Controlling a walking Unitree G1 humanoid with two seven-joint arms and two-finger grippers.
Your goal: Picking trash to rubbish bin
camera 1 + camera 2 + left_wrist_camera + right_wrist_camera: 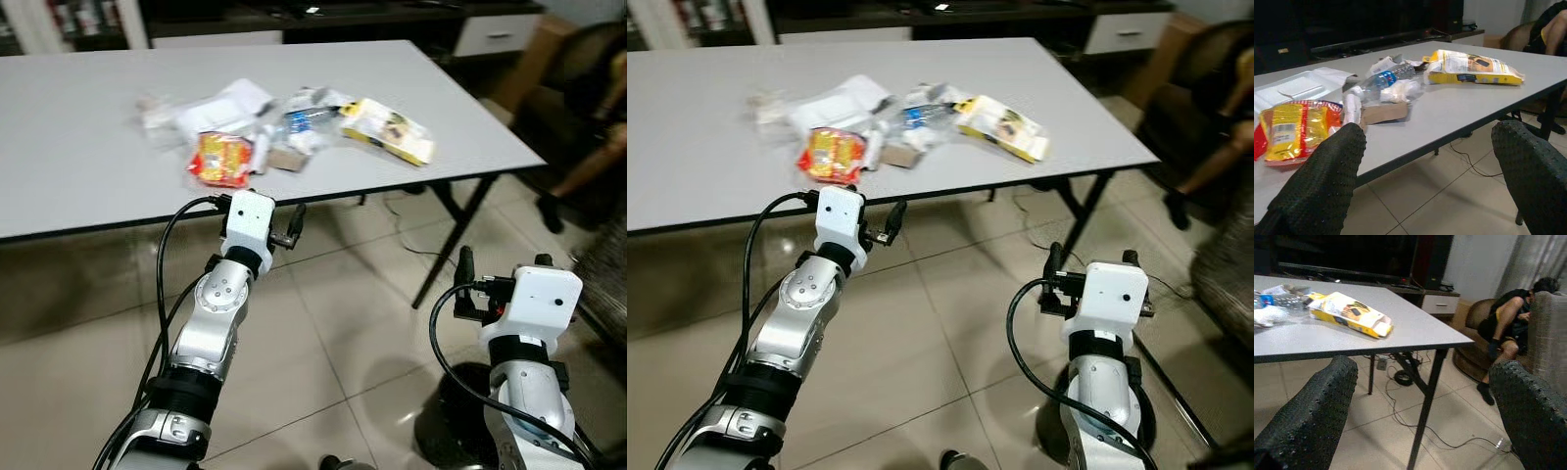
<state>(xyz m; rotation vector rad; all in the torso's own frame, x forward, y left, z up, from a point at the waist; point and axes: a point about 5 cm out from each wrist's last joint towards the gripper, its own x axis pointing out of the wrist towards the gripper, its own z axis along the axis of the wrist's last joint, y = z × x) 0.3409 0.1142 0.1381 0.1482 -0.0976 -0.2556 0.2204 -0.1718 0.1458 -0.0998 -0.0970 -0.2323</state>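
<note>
Trash pile sits mid table (78, 147): red-yellow snack packet (220, 159) nearest the edge, yellow bag (390, 129), water bottle (306, 119), white wrappers. Left gripper (284, 227) raised just below the table edge, fingers spread wide, empty. Right gripper (468, 274) low, also spread, empty. Packet looks light, crinkly, slippery; pinch a flat edge

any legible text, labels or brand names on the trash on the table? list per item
None can be read.
Red and yellow snack packet: a pale label panel with print, too blurred.
Yellow and white flat carton: dark printed patches, too small to read.
Clear plastic bottle with blue label: label lettering blurred.
Brown cardboard piece and white foam tray: no print visible.
</note>
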